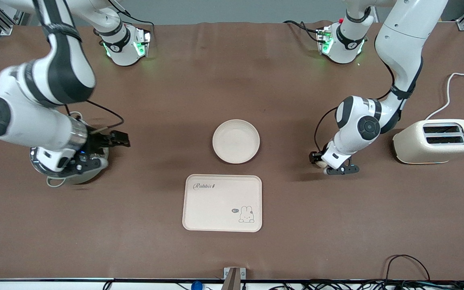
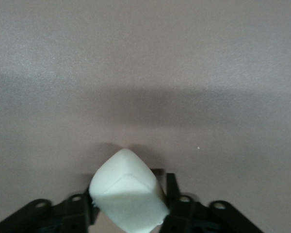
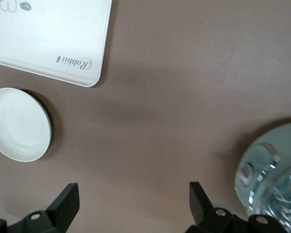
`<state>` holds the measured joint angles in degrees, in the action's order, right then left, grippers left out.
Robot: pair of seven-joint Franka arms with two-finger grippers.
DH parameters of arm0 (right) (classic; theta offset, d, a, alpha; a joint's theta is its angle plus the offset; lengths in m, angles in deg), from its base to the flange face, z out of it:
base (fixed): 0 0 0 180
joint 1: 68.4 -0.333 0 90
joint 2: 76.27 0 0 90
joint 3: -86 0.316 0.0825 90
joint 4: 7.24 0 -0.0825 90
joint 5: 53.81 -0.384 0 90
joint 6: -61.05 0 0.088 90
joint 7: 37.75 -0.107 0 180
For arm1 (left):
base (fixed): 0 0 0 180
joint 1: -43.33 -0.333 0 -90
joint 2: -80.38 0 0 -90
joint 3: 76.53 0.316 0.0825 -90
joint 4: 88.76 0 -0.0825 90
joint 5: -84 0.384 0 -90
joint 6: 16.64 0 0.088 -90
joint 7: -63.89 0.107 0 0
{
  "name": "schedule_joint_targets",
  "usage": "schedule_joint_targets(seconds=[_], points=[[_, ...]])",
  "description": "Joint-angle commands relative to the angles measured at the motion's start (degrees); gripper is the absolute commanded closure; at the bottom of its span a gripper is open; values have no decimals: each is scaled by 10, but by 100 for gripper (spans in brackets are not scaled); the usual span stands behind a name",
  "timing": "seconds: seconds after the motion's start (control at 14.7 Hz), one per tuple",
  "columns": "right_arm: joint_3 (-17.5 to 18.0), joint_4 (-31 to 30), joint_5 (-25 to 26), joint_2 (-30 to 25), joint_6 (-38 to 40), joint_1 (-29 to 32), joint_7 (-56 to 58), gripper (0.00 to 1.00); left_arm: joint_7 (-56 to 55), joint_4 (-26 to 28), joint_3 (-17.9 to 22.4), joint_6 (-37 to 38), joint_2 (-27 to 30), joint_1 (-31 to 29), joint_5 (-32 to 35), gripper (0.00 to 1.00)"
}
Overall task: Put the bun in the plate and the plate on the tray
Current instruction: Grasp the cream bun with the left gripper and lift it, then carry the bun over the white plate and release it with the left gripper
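Left gripper [image 2: 128,213] clamping the small pale cream, soft-looking bun [image 2: 128,196] by its sides, toward the left arm's end from the round cream-white plate [image 1: 236,141]; likely light, squashy, needing gentle pressure. Right gripper [image 3: 133,206] moving, fingers apart.

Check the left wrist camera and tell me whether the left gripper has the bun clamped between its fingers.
Yes, the bun sits clamped between the left gripper's two black fingers.
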<state>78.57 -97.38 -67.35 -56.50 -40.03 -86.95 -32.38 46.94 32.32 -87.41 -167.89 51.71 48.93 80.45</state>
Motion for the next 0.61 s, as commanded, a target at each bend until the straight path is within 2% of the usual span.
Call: schedule_joint_targets(seconds=[0.0, 0.14, 0.34, 0.41, 0.54], points=[[-7, -1, -11, 29, -17, -15, 0, 0, -9, 2, -3, -4, 14, 5, -2, 98], [-6, -2, -12, 41, -30, -20, 0, 0, -73, -14, -23, 27, 33, 13, -2, 100], [-6, -5, -12, 42, -32, -30, -1, 0, -191, -92, -54, 161, 41, 48, -2, 99], [-6, -6, -13, 42, -32, -31, -1, 0, -234, -111, -61, 170, 37, 69, -2, 99], [-6, -6, -13, 42, -32, -31, -1, 0, -327, -163, -67, 170, -6, 127, -7, 99]])
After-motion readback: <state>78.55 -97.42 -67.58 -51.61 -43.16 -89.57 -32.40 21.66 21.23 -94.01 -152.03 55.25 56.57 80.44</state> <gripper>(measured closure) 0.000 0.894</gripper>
